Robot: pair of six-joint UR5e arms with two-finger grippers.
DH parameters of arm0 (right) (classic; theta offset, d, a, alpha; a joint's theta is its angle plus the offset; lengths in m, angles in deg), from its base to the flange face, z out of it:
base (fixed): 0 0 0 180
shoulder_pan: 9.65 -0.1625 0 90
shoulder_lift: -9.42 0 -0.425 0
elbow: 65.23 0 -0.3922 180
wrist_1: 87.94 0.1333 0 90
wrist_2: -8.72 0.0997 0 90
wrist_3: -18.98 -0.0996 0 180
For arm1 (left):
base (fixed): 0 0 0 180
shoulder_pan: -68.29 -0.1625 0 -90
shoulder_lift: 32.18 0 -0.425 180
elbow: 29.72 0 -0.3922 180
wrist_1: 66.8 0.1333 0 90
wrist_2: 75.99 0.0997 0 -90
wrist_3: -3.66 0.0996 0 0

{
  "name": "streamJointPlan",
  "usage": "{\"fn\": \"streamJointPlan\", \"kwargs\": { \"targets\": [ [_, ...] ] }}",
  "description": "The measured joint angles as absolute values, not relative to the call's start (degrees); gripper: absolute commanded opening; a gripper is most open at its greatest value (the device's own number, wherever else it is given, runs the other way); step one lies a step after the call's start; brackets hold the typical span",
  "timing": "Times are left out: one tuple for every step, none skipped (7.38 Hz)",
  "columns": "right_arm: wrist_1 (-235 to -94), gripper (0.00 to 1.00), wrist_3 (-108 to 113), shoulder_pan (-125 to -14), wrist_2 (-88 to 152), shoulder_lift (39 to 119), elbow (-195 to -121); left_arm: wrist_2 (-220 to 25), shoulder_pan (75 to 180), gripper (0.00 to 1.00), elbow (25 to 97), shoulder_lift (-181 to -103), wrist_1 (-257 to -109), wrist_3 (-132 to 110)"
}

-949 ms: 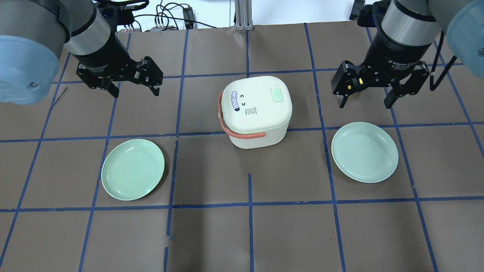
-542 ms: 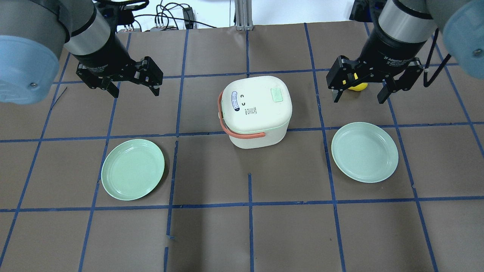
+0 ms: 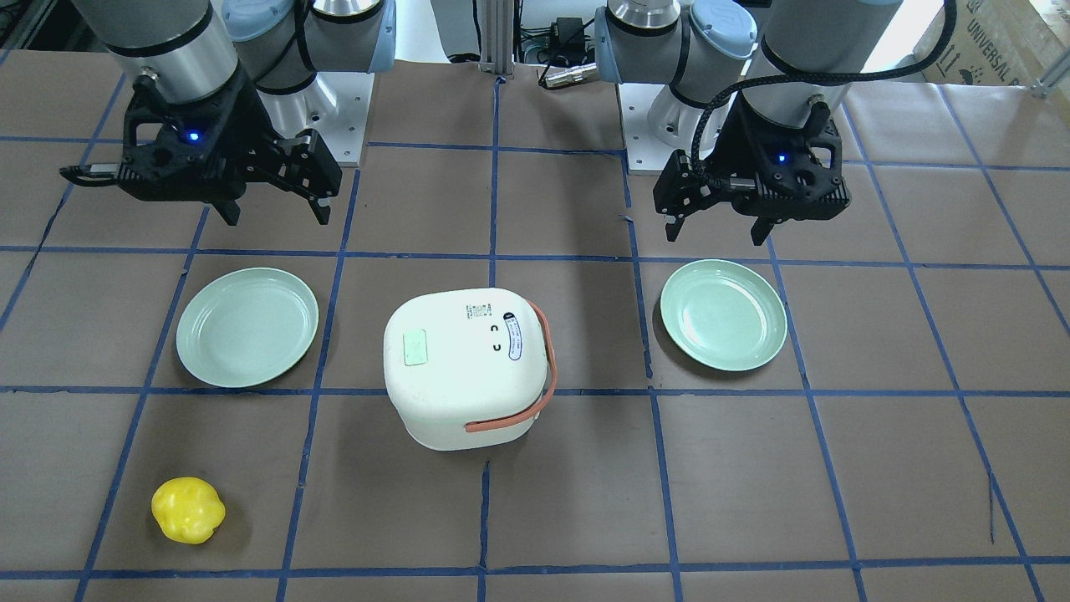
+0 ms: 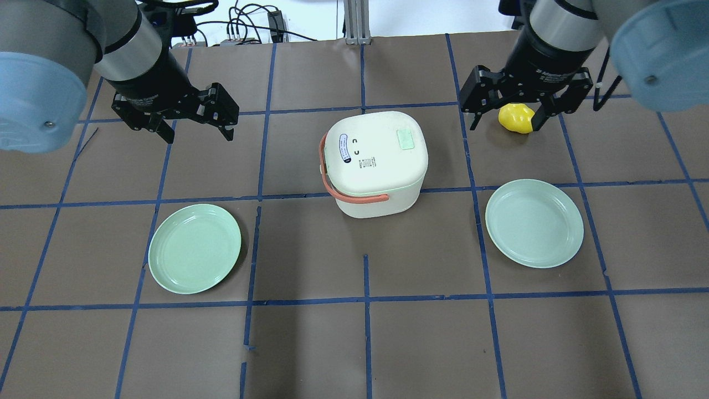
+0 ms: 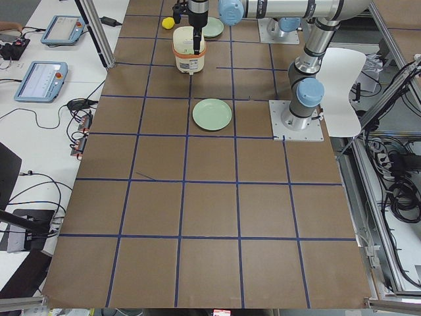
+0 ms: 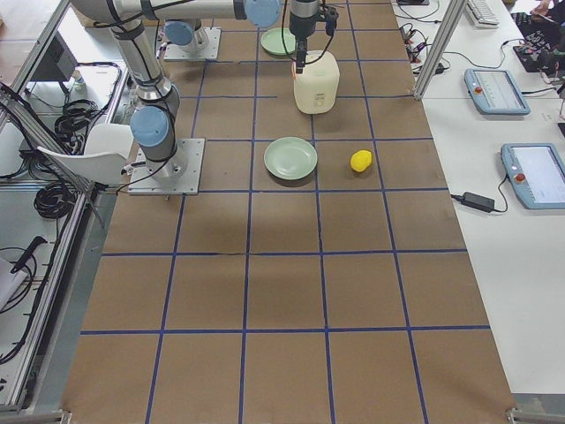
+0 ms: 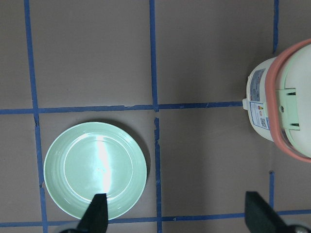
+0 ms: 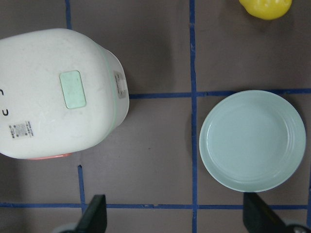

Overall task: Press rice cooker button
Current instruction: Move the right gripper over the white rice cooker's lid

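A table [image 4: 310,343] covered in brown paper and marked into squares with blue tape fills the overhead view, with cables and a metal post along its far edge at the top. The rice cooker [image 4: 376,160] stands upright at the centre of that view with its lid down and its orange-pink strap handle [image 4: 354,195] folded across the near side. A mint-green patch [image 4: 406,139] sits on the upper right part of the lid and is probably the button, though nothing in the pictures makes that certain. The left gripper [image 4: 197,133] hangs in the upper left of the overhead view, fingers spread and empty, well apart from the cooker. The right gripper [image 4: 504,126] hangs in the upper right, also spread wide and carrying nothing. A yellow object [image 4: 516,118] seems to sit between its fingers there, but the front-facing view shows that object alone on the paper at lower left, far from the gripper. A pale green plate [image 4: 194,248] lies at lower left and a second pale green plate [image 4: 534,223] at right, both bare. By my reading the press has not yet been made. Neither arm touches the cooker, so the approach, the descent onto the lid and the push all remain.
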State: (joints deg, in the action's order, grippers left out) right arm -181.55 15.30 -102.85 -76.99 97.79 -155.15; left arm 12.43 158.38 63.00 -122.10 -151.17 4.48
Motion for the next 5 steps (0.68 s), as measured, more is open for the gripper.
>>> {"fn": "streamJointPlan", "kwargs": {
  "targets": [
    [-185.09, 0.51, 13.97, -105.70, -77.08, 95.49, -155.04, 12.43, 158.38, 1.00, 63.00, -122.10, -151.17, 4.47],
    [-188.42, 0.30, 12.64, -108.06, -77.12, 92.97, -154.97, 12.43, 158.38, 1.00, 63.00, -122.10, -151.17, 4.49],
    [-190.17, 0.16, 11.41, -109.32, -76.87, 91.16, -154.92, 12.43, 158.38, 1.00, 63.00, -122.10, -151.17, 4.48],
    [-190.91, 0.11, 10.71, -109.83, -76.37, 90.04, -154.85, 12.42, 158.38, 1.00, 63.00, -122.10, -151.17, 4.51],
    [-191.17, 0.10, 10.42, -110.02, -75.56, 88.82, -154.21, 12.43, 158.38, 1.00, 63.00, -122.10, -151.17, 4.53]
  ]
}}
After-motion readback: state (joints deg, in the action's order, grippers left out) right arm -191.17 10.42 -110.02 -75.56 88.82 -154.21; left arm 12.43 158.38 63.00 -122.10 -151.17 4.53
